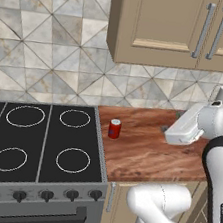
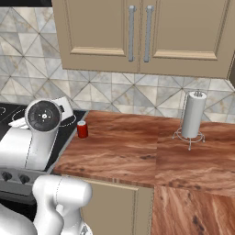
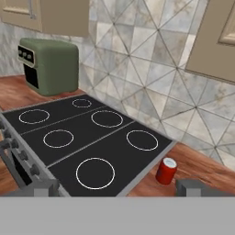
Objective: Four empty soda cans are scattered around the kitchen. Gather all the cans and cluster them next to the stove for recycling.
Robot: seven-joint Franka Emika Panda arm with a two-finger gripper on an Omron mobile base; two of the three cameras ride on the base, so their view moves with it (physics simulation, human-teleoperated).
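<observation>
While standing upright on wooden counter (image 1: 147,154), long axis vertical, silver top up, red soda can (image 1: 114,128) is seen just beside right edge of stove (image 1: 38,143), apart from cooktop glass. Paper-towel roll (image 2: 193,114) is placed well apart on same counter, near tiled wall. Green toaster oven (image 3: 49,66) is seen beyond stove's far side. Gripper (image 3: 114,187) fingers are spread wide, nothing held between them, can not touched

Even soft light, faint shadows, slightly pixelated
</observation>
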